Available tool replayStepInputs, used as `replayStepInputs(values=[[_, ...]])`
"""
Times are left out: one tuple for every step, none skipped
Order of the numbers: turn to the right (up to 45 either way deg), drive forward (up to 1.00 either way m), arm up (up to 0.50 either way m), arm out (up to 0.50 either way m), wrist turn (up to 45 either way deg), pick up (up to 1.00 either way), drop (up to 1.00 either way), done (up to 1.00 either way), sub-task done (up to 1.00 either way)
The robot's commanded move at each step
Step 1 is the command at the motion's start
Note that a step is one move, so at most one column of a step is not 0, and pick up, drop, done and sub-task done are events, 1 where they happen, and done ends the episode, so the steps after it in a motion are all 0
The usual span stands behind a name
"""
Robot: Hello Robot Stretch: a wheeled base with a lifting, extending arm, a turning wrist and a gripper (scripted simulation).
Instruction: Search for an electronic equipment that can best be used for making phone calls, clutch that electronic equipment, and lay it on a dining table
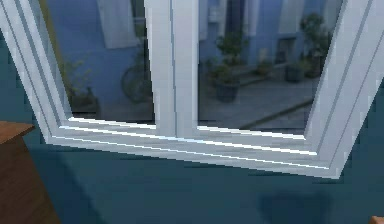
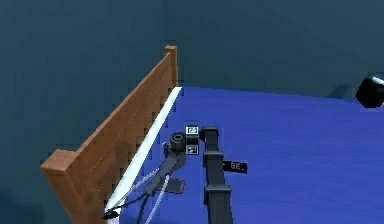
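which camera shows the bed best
The arm side view: the blue bed and its wooden board stretch across it. The forward view faces a window; the brown corner at its lower left may or may not be the bed's.

Dim room, with daylight at the window.
In the forward view, the white window frame (image 1: 165,70) is the brightest part, and the yard behind the glass sits in soft day light. The wall (image 1: 150,190) under it is dark, with an even darker shadow patch low on the right. The frame's sides lean outward near the picture's edges. In the arm side view, the back wall (image 2: 80,50) is dim, while the blue bed (image 2: 300,140) and its wooden board (image 2: 120,125) look brighter and evenly lit.
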Motion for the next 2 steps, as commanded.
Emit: replayStepInputs(values=[[0.0,0.0,0.0,0.0,45.0,0.0,0.0,0.0,0.0],[0.0,0.0,0.0,0.0,45.0,0.0,0.0,0.0,0.0]])
